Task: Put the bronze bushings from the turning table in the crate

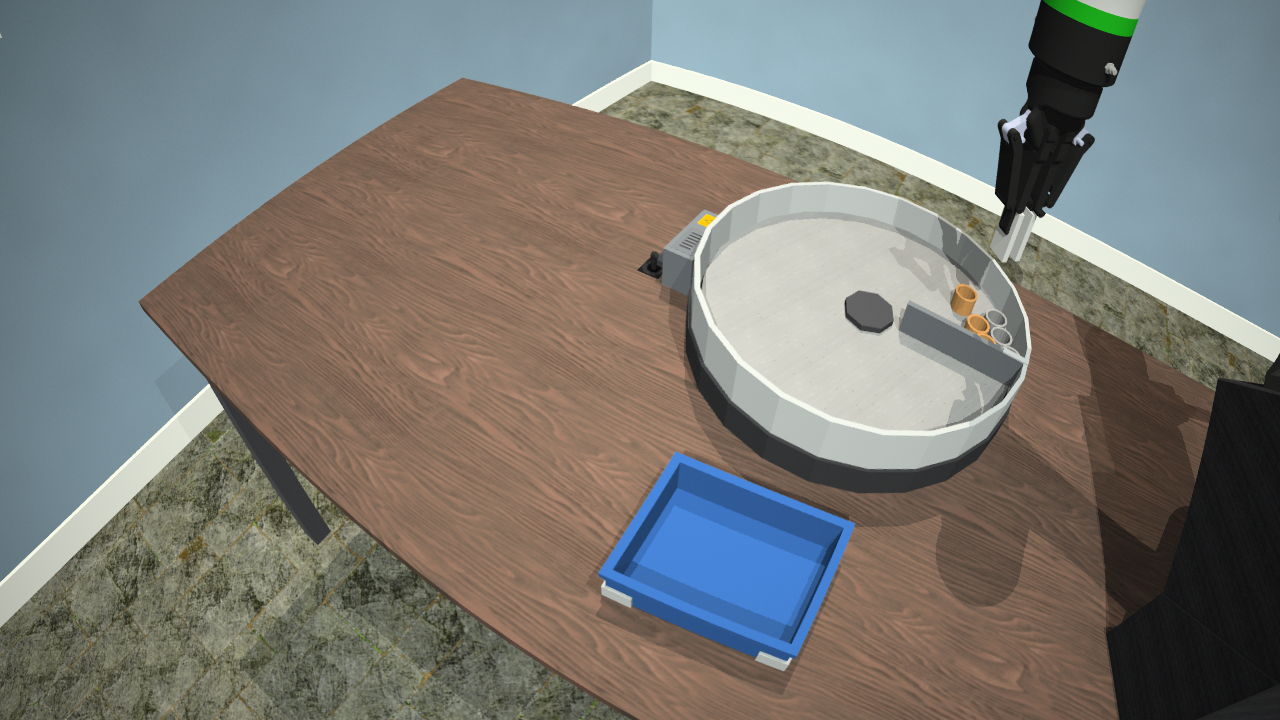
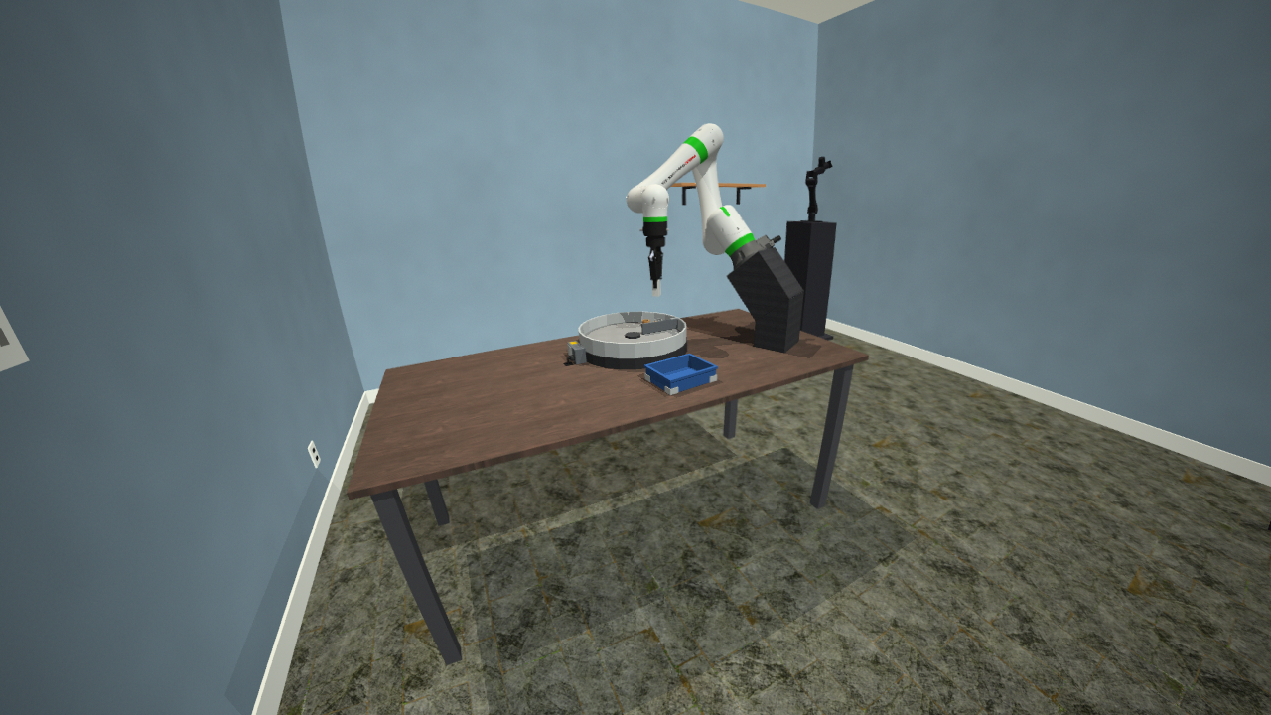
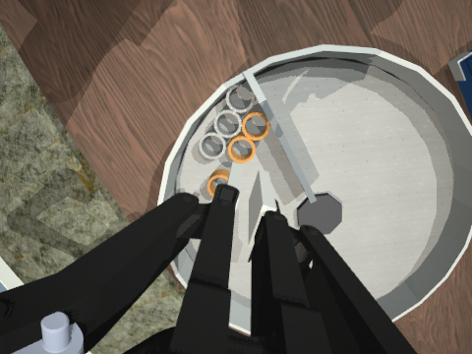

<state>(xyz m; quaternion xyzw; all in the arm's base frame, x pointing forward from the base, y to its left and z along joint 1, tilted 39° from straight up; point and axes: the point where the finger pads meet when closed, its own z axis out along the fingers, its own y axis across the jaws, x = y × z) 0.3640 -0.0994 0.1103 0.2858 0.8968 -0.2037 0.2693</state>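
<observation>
The round grey turning table [image 1: 769,416] [image 2: 622,351] [image 3: 341,51] holds three bronze bushings and three steel ones, crowded by its grey divider bar [image 1: 957,340] near the rim. One bronze bushing [image 1: 964,299] [image 3: 218,184] stands a little apart from the cluster. Two other bronze bushings [image 3: 255,126] [image 3: 242,149] touch the steel bushings [image 1: 996,318] [image 3: 227,124]. My gripper [image 1: 1014,241] [image 2: 655,286] [image 3: 245,182] is partly open and empty. It hangs well above the table's far rim. The blue crate [image 1: 626,564] [image 2: 679,373] stands empty on the near side.
A dark hub [image 1: 868,310] [image 3: 322,211] sits at the turning table's centre. A small grey control box [image 1: 689,241] stands against its left side. The robot's black base [image 2: 769,293] stands at the table's right end.
</observation>
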